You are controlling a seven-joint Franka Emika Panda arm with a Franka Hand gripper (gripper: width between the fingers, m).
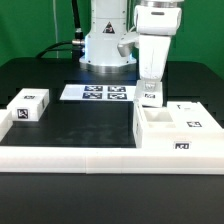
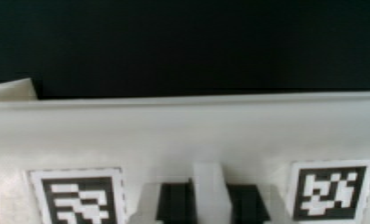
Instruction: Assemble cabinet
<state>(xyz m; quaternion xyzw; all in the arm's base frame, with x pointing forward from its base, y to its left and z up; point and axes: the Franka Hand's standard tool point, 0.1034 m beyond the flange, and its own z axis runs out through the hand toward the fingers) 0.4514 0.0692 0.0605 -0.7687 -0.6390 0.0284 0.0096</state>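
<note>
Walls of white plastic form the cabinet (image 1: pixel 176 128), which lies at the right of the table (image 1: pixel 80 125) with its open side up. An inner wall splits its hollow into compartments. Only white floor and walls show inside, with a square tag on a ledge within and another on the near face.

The gripper (image 1: pixel 149 97) hangs over the cabinet's far-left corner, down at rim height. In the wrist view the two dark fingers (image 2: pixel 169 206) stand close together with a thin white strip between them, in front of a white wall carrying two tags. That picture is blurred, but the fingers are closed on the strip.

A smaller white piece (image 1: pixel 30 107), also tagged, rests at the left, well apart from the cabinet. The marker board (image 1: pixel 97 92) lies flat at the far middle, just before the arm's white base (image 1: pixel 105 45). A long white rail (image 1: pixel 80 158) runs along the near edge, and the cabinet sits against it.

The table is matt black. Behind it hangs a dark green backdrop (image 1: pixel 35 20), and a black cable (image 1: pixel 70 42) trails beside the base.
</note>
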